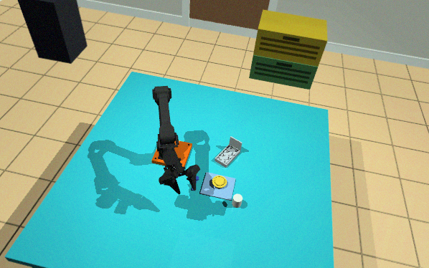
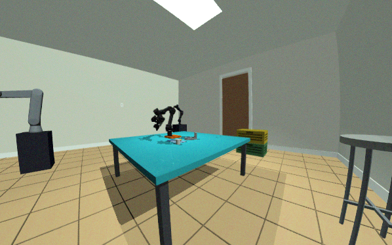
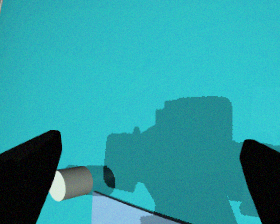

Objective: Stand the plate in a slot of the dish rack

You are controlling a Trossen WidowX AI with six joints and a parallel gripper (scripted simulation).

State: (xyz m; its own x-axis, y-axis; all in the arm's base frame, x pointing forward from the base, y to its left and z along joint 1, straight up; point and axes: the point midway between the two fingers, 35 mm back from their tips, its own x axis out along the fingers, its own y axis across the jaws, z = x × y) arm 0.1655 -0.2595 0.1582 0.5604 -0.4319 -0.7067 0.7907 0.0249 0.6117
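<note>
A yellow round plate lies flat on a light blue mat. The plate is out of the wrist view. The grey dish rack stands on the table behind the mat, with small rails inside and a tall panel at its back end. My gripper is open and empty. It hangs above the table, to the left of the plate in the top view, with its fingers pointing down. The plate is too small to make out clearly in the exterior view.
A white cylinder stands at the mat's near right corner. A small dark spot shows beside it. A blue utensil is partly hidden behind a finger. The arm's orange base is behind the gripper.
</note>
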